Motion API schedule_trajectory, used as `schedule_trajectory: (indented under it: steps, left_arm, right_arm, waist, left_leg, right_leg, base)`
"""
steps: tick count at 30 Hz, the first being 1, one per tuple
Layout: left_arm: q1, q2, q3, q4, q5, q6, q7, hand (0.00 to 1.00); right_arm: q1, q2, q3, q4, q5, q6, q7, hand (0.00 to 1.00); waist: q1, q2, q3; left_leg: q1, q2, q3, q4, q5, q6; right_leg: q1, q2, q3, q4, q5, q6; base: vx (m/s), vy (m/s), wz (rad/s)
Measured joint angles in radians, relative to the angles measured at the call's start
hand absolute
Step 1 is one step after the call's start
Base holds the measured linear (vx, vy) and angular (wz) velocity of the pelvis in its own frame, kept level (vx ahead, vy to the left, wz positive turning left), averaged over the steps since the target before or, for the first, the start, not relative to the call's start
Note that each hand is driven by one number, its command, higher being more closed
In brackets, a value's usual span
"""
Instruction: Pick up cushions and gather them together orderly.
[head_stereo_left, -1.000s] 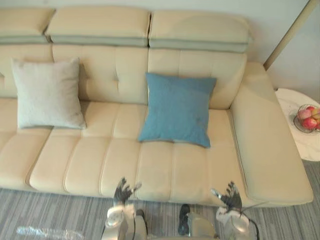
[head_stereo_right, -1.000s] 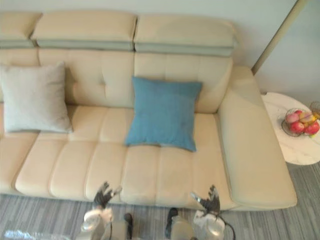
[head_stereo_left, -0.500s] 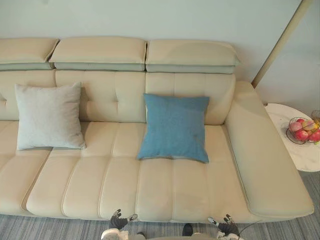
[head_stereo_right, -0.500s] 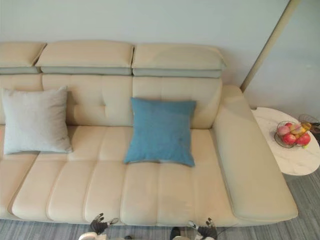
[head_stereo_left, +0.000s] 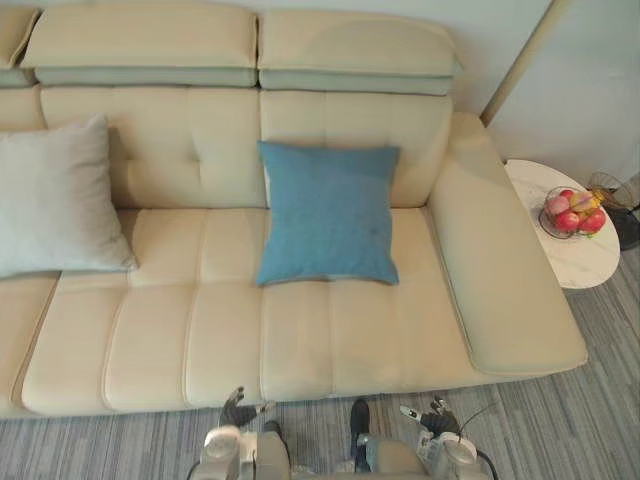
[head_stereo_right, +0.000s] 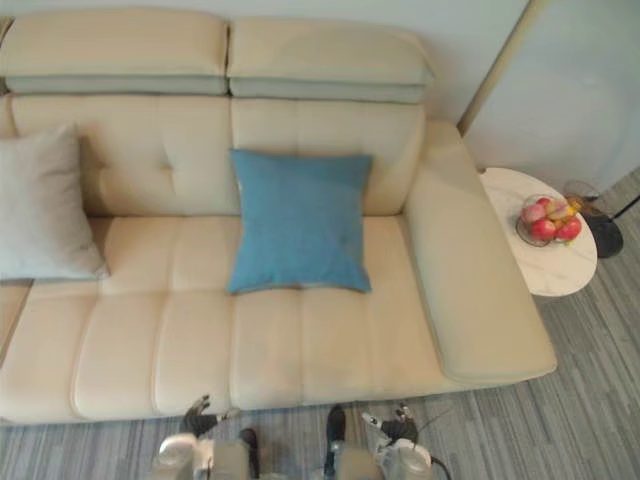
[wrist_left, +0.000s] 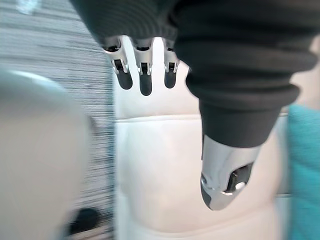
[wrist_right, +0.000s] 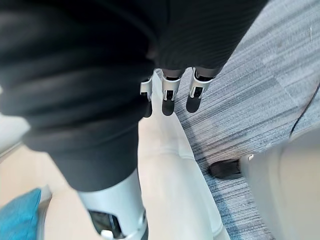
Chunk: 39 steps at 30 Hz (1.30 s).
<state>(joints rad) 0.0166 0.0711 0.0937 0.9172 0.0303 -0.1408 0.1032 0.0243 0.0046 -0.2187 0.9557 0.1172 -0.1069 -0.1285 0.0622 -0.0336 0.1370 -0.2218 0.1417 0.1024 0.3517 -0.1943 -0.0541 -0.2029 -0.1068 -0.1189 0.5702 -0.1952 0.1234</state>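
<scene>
Grey cushion (head_stereo_left: 55, 195) leans at the view's left edge, blue cushion (head_stereo_left: 328, 212) against the backrest mid-seat, well apart, so I'd say nothing is gathered yet. Left hand (head_stereo_left: 238, 408) and right hand (head_stereo_left: 435, 415) hang off the seat's front edge, fingers loosely spread, both empty.

Two cushions in all: one blue cushion (head_stereo_left: 328, 213), one pale grey cushion (head_stereo_left: 55, 197); one cream sofa (head_stereo_left: 300, 335) beneath both, with one armrest (head_stereo_left: 505, 290) at the right end; three headrest pads (head_stereo_left: 140, 40) along the back, two whole and a third cut off at the left edge; one round white side table (head_stereo_left: 583, 262); one wire fruit basket (head_stereo_left: 543, 222) on it, with several red fruits and something yellow, too small for an exact count; one slanted pale pole (head_stereo_left: 520, 50) by the wall; two hands, the left hand (head_stereo_left: 238, 408) and the right hand (head_stereo_left: 432, 416).
</scene>
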Motion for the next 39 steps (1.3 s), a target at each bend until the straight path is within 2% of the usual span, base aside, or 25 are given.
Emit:
schedule_trajectory:
  steps: [1,2,3,4,5,7,8,11,12,14,15,17,18,19,20,22,26,30,35,39]
  left_arm:
    - [0.000,0.005,0.002,-0.006,-0.019,-0.001,0.001,0.00]
    - [0.000,0.005,0.004,-0.006,-0.024,-0.001,0.001,0.00]
    - [-0.004,0.003,0.005,-0.004,-0.038,0.000,0.002,0.00]
    - [-0.009,-0.005,0.003,-0.003,-0.043,0.000,0.002,0.00]
    - [-0.014,-0.027,-0.004,0.004,-0.055,0.000,0.002,0.00]
    - [-0.019,-0.051,-0.029,0.012,-0.059,-0.001,0.001,0.00]
    - [-0.020,-0.050,-0.047,0.015,-0.070,0.000,0.002,0.00]
    - [-0.017,-0.046,-0.064,0.017,-0.073,-0.001,0.002,0.00]
    - [-0.025,-0.047,-0.073,0.015,-0.073,-0.001,0.001,0.00]
    - [-0.025,-0.049,-0.074,0.017,-0.073,0.001,0.000,0.00]
    - [-0.023,-0.046,-0.074,0.022,-0.073,0.002,0.001,0.00]
    - [-0.019,-0.047,-0.075,0.043,-0.072,0.003,0.001,0.00]
    - [-0.015,-0.048,-0.075,0.051,-0.072,0.002,0.001,0.00]
    - [-0.016,-0.044,-0.076,0.054,-0.071,0.003,0.002,0.00]
    - [-0.011,-0.023,-0.081,0.057,-0.070,0.004,0.003,0.00]
    - [-0.001,-0.002,-0.085,0.058,-0.070,0.010,0.005,0.00]
    - [0.027,0.025,-0.083,0.090,-0.060,0.020,0.008,0.00]
    - [0.045,0.033,-0.071,0.096,-0.053,0.020,0.009,0.00]
    - [0.055,0.030,-0.042,0.118,-0.052,0.021,0.008,0.00]
    - [0.054,0.030,-0.035,0.132,-0.052,0.021,0.009,0.00]
  right_arm:
    - [-0.009,-0.002,0.010,0.000,0.000,-0.001,-0.001,0.00]
    - [-0.014,-0.002,0.012,-0.001,0.000,-0.003,-0.001,0.00]
    - [-0.039,-0.006,0.028,-0.002,0.000,-0.006,-0.004,0.00]
    - [-0.053,-0.010,0.033,-0.003,-0.001,-0.009,-0.006,0.00]
    - [-0.083,-0.026,0.036,-0.006,0.000,-0.024,-0.012,0.00]
    - [-0.089,-0.044,0.036,-0.006,0.000,-0.023,-0.023,0.00]
    - [-0.073,-0.045,0.035,-0.004,0.000,-0.020,-0.032,0.00]
    - [-0.052,-0.046,0.027,-0.006,0.001,-0.021,-0.040,0.00]
    - [-0.050,-0.046,0.021,-0.005,0.002,-0.022,-0.041,0.00]
    - [-0.046,-0.053,-0.007,-0.006,0.003,-0.022,-0.041,0.00]
    - [-0.030,-0.053,-0.016,-0.003,0.006,-0.021,-0.041,0.00]
    - [-0.003,-0.051,-0.018,0.000,0.010,-0.020,-0.040,0.00]
    - [0.020,-0.051,-0.041,0.004,0.013,-0.020,-0.035,0.00]
    - [0.022,-0.038,-0.049,0.013,0.014,-0.018,-0.032,0.00]
    - [0.039,-0.018,-0.052,0.023,0.015,-0.014,-0.026,0.00]
    - [0.055,-0.010,-0.052,0.048,0.021,-0.013,-0.021,0.00]
    - [0.059,-0.014,-0.053,0.063,0.039,-0.006,-0.003,0.00]
    - [0.049,-0.016,-0.052,0.076,0.039,-0.003,0.003,0.00]
    - [0.038,-0.013,-0.052,0.092,0.039,0.002,0.005,0.00]
    - [0.036,-0.015,-0.053,0.094,0.039,0.002,0.008,0.00]
  waist:
    - [0.008,-0.019,-0.009]
    - [0.012,-0.025,-0.012]
    - [0.034,-0.041,-0.017]
    - [0.045,-0.036,-0.016]
    - [0.052,0.002,-0.001]
    - [0.049,0.035,0.027]
    - [0.045,0.040,0.031]
    - [0.036,0.031,0.031]
    - [0.021,0.024,0.034]
    - [0.014,0.026,0.034]
    - [-0.008,0.029,0.033]
    - [-0.014,0.033,0.030]
    - [-0.020,0.047,0.020]
    - [-0.024,0.032,0.019]
    - [-0.030,0.011,0.008]
    - [-0.035,-0.007,-0.005]
    - [-0.042,0.004,-0.017]
    - [-0.045,0.002,-0.026]
    - [-0.054,-0.014,-0.044]
    - [-0.056,-0.013,-0.049]
  left_leg:
    - [-0.016,-0.015,-0.004,0.004,0.016,-0.004]
    - [-0.023,-0.018,-0.003,0.006,0.021,-0.007]
    - [-0.046,-0.019,0.001,0.010,0.038,-0.022]
    - [-0.061,-0.011,0.001,0.002,0.053,-0.031]
    - [-0.083,0.006,-0.006,-0.032,0.085,-0.049]
    - [-0.073,0.022,-0.023,-0.074,0.129,-0.061]
    - [-0.050,0.031,-0.030,-0.111,0.168,-0.072]
    - [-0.037,0.035,-0.035,-0.149,0.236,-0.087]
    - [-0.047,0.031,-0.041,-0.126,0.226,-0.075]
    - [-0.072,0.016,-0.041,-0.002,0.144,-0.048]
    - [-0.062,0.014,-0.038,0.115,0.055,-0.042]
    - [-0.023,0.021,-0.027,0.124,0.015,-0.041]
    - [0.019,0.014,-0.027,0.025,-0.012,-0.050]
    - [0.027,-0.002,-0.024,-0.009,0.001,-0.045]
    - [0.041,-0.036,-0.023,-0.076,0.042,-0.031]
    - [0.064,-0.074,-0.030,-0.145,0.084,-0.010]
    - [0.122,-0.127,-0.030,-0.241,0.137,0.020]
    - [0.134,-0.138,-0.029,-0.272,0.155,0.028]
    - [0.177,-0.143,-0.025,-0.306,0.159,0.027]
    - [0.190,-0.143,-0.025,-0.316,0.159,0.027]
  right_leg:
    - [0.038,-0.028,0.000,0.016,-0.042,0.020]
    - [0.046,-0.036,0.000,0.001,-0.055,0.022]
    - [0.065,-0.028,-0.005,-0.103,-0.078,0.024]
    - [0.074,-0.014,-0.014,-0.167,-0.080,0.017]
    - [0.114,0.022,-0.032,-0.297,-0.060,-0.018]
    - [0.135,0.047,-0.051,-0.341,-0.027,-0.057]
    - [0.144,0.059,-0.067,-0.337,-0.021,-0.067]
    - [0.147,0.063,-0.095,-0.335,-0.008,-0.089]
    - [0.140,0.052,-0.118,-0.341,-0.006,-0.102]
    - [0.111,0.034,-0.138,-0.326,0.006,-0.124]
    - [0.097,0.014,-0.151,-0.316,0.011,-0.126]
    - [0.101,0.006,-0.155,-0.317,0.019,-0.111]
    - [0.104,0.010,-0.157,-0.332,0.029,-0.090]
    - [0.104,0.003,-0.155,-0.345,0.035,-0.082]
    - [0.108,-0.016,-0.148,-0.383,0.063,-0.072]
    - [0.133,-0.040,-0.151,-0.441,0.104,-0.055]
    - [0.170,-0.075,-0.144,-0.496,0.142,-0.035]
    - [0.171,-0.081,-0.141,-0.509,0.152,-0.032]
    - [0.198,-0.074,-0.135,-0.532,0.153,-0.032]
    - [0.210,-0.070,-0.135,-0.542,0.153,-0.033]
  base:
    - [-0.08,-0.137,0.49]
    - [-0.09,-0.169,0.14]
    - [-0.09,-0.159,-0.18]
    - [-0.16,-0.224,-0.26]
    - [-0.15,-0.179,-0.11]
    - [-0.19,-0.163,0.17]
    - [-0.20,-0.153,0.24]
    - [-0.19,-0.122,0.25]
    - [-0.18,-0.056,0.17]
    - [-0.18,0.046,0.03]
    - [-0.14,0.127,0.00]
    - [-0.13,0.167,0.13]
    - [-0.11,0.190,0.24]
    - [-0.11,0.169,0.27]
    - [-0.07,0.130,0.22]
    - [-0.06,0.158,0.24]
    - [-0.05,0.128,0.09]
    - [-0.02,0.032,0.00]
    - [0.02,-0.001,-0.05]
    - [0.07,-0.011,-0.01]
